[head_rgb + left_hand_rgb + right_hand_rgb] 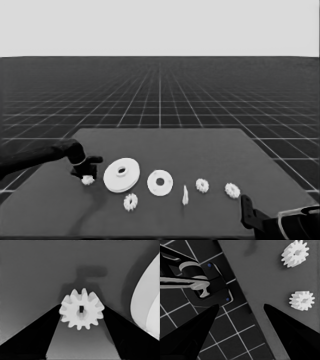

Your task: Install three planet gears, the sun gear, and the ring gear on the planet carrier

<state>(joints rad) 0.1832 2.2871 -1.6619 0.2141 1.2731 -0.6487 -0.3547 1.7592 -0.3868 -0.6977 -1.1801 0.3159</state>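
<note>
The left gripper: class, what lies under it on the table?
A small toothed gear lies between the fingers of the left gripper, beside the larger round part. Whether the fingers touch it is unclear.

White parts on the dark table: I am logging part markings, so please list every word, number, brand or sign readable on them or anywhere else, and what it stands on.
There are none.
The larger round part, white and thick: no marking.
The smaller round part, white and flat: no marking.
The four small white toothed gears, one between the left gripper's fingers: blank.
The thin white piece: blank.
The dark table and the parked right gripper: no label.
</note>
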